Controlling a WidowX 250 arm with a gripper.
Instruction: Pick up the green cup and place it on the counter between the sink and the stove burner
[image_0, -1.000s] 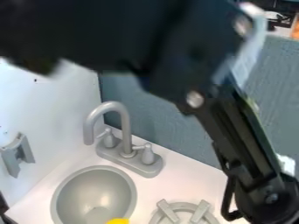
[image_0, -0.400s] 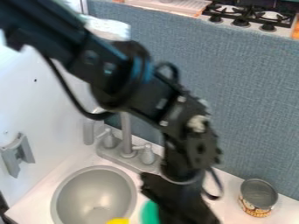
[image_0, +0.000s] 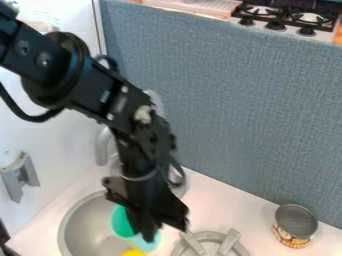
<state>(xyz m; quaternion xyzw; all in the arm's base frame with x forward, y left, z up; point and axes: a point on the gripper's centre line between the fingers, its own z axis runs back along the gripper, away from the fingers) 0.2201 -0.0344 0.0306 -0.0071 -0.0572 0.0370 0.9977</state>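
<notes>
On the white counter (image_0: 230, 205), an open tin can (image_0: 294, 226) stands upright near a blue-grey partition (image_0: 247, 105), apart from a grey burner ring (image_0: 194, 243). A curved grey faucet (image_0: 102, 146) rises near the white side wall (image_0: 57, 137), which bears a grey bracket (image_0: 19, 175). Behind: a stove (image_0: 324, 35), 3 dark knobs (image_0: 275, 25).

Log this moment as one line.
gripper: holding teal object over sink | yellow item: view's bottom edge | open can: on counter, right
</notes>
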